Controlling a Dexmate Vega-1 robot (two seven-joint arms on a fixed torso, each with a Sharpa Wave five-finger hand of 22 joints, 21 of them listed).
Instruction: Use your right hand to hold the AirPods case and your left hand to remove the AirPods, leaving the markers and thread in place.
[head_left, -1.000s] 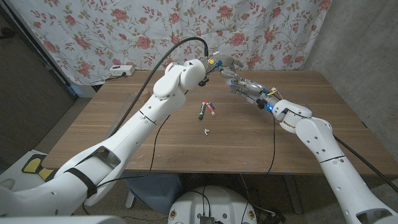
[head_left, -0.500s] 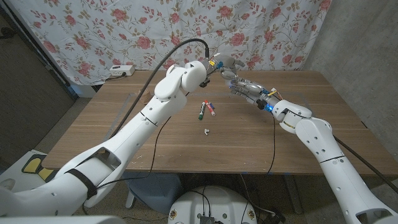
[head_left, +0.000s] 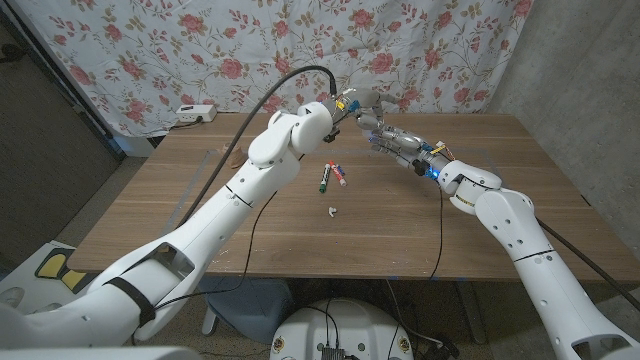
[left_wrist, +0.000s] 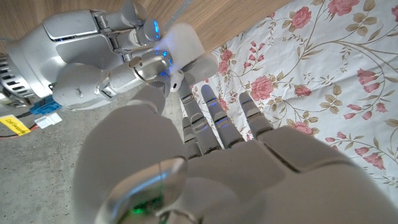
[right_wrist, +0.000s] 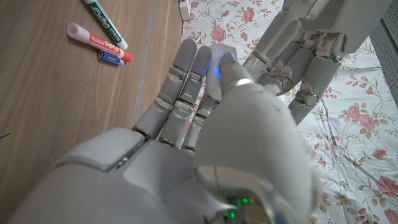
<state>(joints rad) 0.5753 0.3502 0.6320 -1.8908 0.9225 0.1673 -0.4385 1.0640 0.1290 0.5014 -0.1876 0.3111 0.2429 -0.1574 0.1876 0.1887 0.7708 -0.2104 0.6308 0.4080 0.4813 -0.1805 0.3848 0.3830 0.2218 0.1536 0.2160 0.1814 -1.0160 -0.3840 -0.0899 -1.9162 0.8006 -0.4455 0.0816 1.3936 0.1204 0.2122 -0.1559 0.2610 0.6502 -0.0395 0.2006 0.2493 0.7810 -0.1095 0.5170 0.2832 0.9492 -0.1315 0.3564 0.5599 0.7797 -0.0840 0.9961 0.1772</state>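
Nearest on the wooden table, a small white object lies alone, quite possibly an earbud already out, though it is too small to be sure. A little farther, the green marker and the red-and-white marker sit side by side with a small blue piece just beside them; the thread I cannot pick out, and none of this should be disturbed. Farther on, above the far middle of the table, the two hands meet in the air. The right hand reaches in from the right with its fingers curled around the white AirPods case, which the left wrist view shows clasped between thumb and fingers; the lid's position is not clear. The left hand reaches in level from the left, its fingers extended and spread apart, most of them pointing past the case, and whether it already pinches anything I cannot tell. The step looks like the pull of an earbud. To do it well, the right hand should hold firm and steady with the opening facing the left hand, while the left pinches lightly with the fingertips and draws straight out along the socket, not sideways. A twist could tip the case out of the grip or drop the bud onto the markers below.
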